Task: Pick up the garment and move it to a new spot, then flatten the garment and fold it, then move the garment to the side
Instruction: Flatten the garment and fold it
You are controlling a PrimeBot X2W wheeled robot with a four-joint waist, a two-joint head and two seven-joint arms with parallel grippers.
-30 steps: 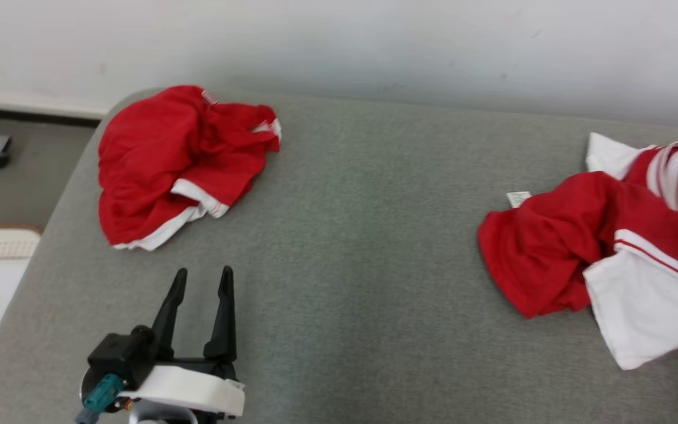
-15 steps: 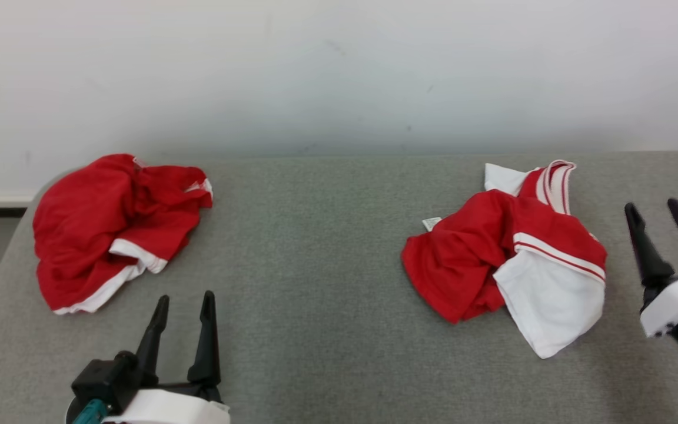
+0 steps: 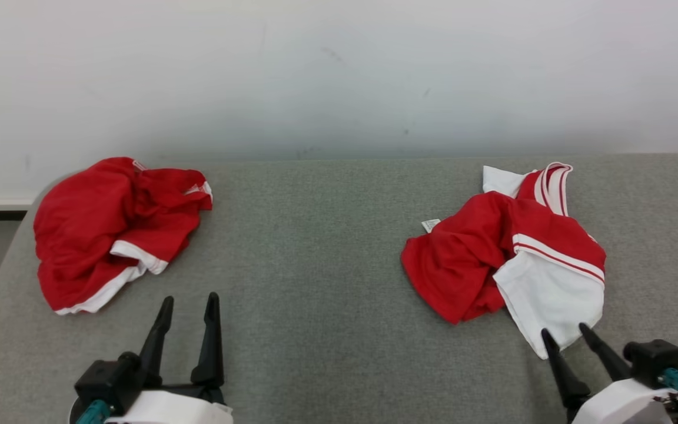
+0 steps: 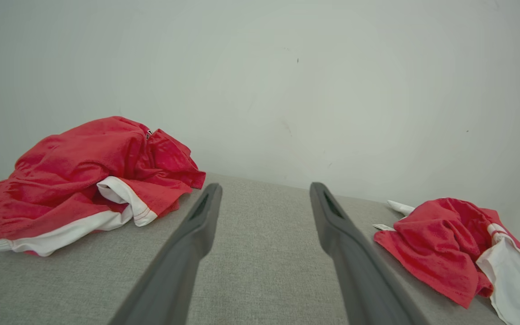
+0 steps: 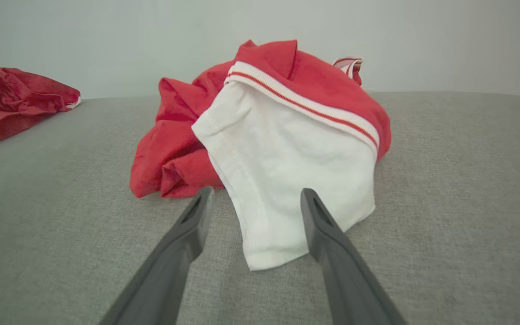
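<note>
Two crumpled red-and-white garments lie on the grey padded surface (image 3: 327, 259). One garment (image 3: 97, 229) sits at the far left, mostly red with a white hem. The other garment (image 3: 492, 259) lies at the right, a white sleeve trailing toward the front. My left gripper (image 3: 190, 298) stands open at the lower left, in front of the left garment and apart from it. My right gripper (image 3: 564, 330) is open just in front of the white sleeve's tip. In the right wrist view the open gripper (image 5: 256, 193) frames the sleeve end of this garment (image 5: 287, 149).
A white wall (image 3: 339, 76) rises right behind the surface. The surface's rounded left edge (image 3: 3, 265) drops to darker floor. Bare grey fabric stretches between the two garments and along the front. The left wrist view has the open gripper (image 4: 265, 187) pointing between both garments.
The camera swung right and up early on, then settled. My right gripper came from the right edge down to the lower right, in front of the white sleeve. The garments lie unmoved.
</note>
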